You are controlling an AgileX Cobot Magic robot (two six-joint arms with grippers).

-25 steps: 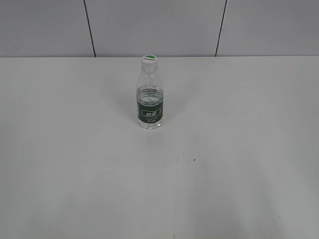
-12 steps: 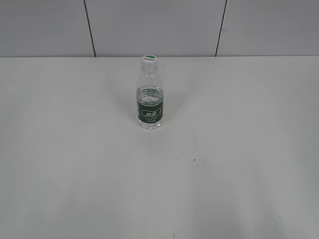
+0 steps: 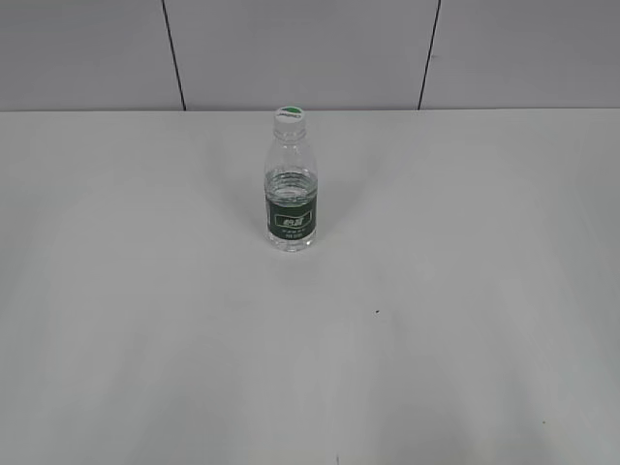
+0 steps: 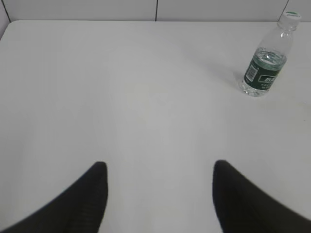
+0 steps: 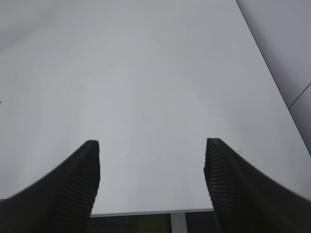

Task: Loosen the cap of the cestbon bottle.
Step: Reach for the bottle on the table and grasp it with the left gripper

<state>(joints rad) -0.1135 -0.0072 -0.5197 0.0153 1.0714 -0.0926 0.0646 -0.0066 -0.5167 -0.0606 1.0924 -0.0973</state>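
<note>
The cestbon bottle [image 3: 291, 194] stands upright on the white table [image 3: 465, 291], near the back middle. It is clear, with a dark green label band. Its white cap [image 3: 290, 115] with a green mark sits on the neck. In the left wrist view the bottle [image 4: 265, 68] stands at the far upper right with its cap [image 4: 290, 16] on. My left gripper [image 4: 159, 167] is open and empty, far from the bottle. My right gripper [image 5: 151, 144] is open and empty over the table's near edge; the bottle is out of that view. Neither gripper shows in the exterior view.
A grey panelled wall [image 3: 310, 53] with dark seams runs behind the table. In the right wrist view the table's front edge [image 5: 150, 211] and a white leg [image 5: 178, 223] show below, and its right edge [image 5: 272, 77] runs at a slant.
</note>
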